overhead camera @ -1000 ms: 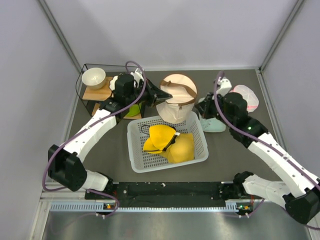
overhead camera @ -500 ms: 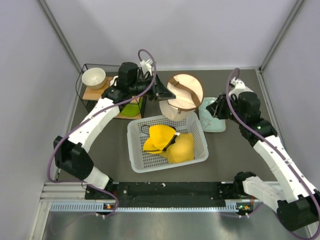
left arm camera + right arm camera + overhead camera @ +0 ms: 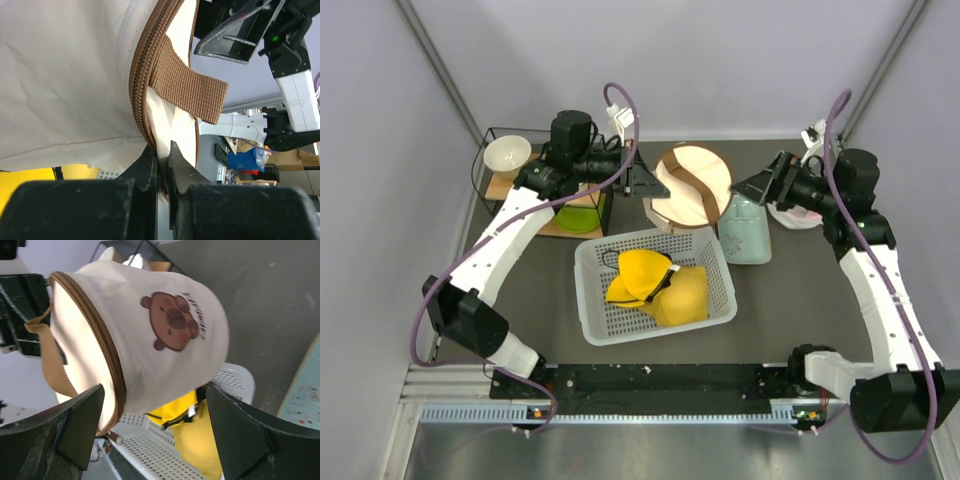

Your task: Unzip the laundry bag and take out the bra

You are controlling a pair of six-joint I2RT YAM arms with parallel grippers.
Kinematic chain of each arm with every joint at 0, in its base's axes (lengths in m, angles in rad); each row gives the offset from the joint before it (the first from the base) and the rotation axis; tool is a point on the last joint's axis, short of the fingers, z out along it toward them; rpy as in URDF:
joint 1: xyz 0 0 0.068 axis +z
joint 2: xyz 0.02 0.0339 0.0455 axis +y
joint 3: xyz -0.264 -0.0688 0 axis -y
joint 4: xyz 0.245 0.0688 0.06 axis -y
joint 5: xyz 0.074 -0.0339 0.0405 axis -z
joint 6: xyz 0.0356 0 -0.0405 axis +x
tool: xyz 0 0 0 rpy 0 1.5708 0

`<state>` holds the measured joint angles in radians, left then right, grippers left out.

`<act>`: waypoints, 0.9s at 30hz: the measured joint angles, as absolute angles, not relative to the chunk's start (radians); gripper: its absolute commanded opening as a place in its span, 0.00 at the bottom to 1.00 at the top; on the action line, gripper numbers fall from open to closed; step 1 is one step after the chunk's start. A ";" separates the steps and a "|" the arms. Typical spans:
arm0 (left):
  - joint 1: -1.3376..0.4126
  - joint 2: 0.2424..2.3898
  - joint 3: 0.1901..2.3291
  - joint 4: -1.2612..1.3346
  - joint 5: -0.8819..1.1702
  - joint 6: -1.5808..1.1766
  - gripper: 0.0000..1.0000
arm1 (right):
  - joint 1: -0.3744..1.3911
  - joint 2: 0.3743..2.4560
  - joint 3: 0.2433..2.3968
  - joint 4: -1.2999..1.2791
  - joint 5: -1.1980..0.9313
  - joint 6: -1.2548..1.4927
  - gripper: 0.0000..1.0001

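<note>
The laundry bag [image 3: 690, 190], zipped shut, is held in the air above the back of the white lattice basket [image 3: 615, 322]. Left jaws pinch its brown zippered rim. Right jaws are spread wide beside the bag, not touching it.

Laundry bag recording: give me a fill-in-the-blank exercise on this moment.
The left tool is shut on the laundry bag's ____ zipper edge.
The right tool is ____, apart from the bag.
The white lattice basket holds a ____ padded garment.
The bag's side carries a printed brown ____.
Missing: brown; open; yellow; bear.
</note>
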<state>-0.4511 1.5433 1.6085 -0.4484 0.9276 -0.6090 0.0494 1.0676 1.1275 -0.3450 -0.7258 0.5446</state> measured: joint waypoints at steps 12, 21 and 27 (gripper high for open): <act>-0.457 1.602 1.669 -0.529 0.955 -0.550 0.00 | 0.102 1.163 1.135 -0.198 -0.884 0.666 0.14; -0.468 1.658 1.762 -0.566 0.829 -0.543 0.92 | 0.122 1.176 1.105 -0.134 -0.747 0.781 0.00; -0.473 1.627 1.763 -0.582 0.614 -0.614 0.93 | 0.125 1.098 0.991 -0.104 -0.506 0.924 0.00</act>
<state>-0.4732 1.6268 1.7634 -0.5823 0.6144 -0.6140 0.1246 1.0981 0.9913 -0.1043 -0.5060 0.9237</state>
